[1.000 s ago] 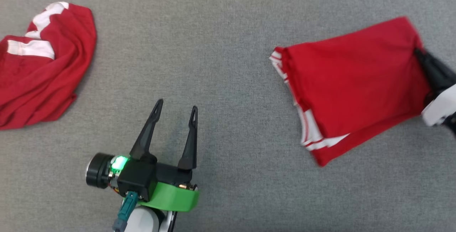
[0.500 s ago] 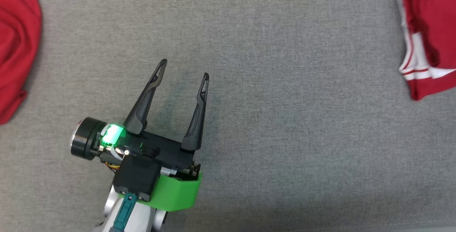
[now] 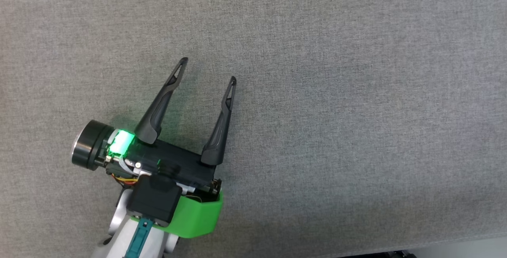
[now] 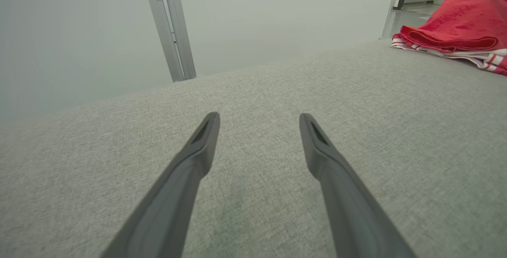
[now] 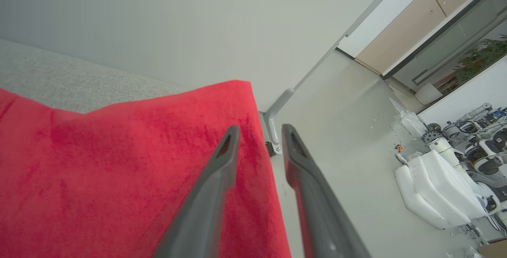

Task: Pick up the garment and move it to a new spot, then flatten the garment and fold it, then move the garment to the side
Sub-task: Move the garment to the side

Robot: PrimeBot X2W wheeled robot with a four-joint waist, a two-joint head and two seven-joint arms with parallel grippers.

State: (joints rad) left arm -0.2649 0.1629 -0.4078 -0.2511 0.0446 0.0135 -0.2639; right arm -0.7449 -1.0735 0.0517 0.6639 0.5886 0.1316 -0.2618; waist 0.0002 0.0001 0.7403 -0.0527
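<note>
Right wrist view: your right gripper (image 5: 261, 128), pinched shut a second ago, now stands narrowly parted; the garment (image 5: 119, 163) lies under its left finger, seemingly released, so the move aside looks done; left gripper (image 3: 208, 69) hangs wide

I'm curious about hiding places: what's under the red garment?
The gray fabric table lies under the red garment. Anything beneath its folded layers is covered, so I cannot tell.
</note>
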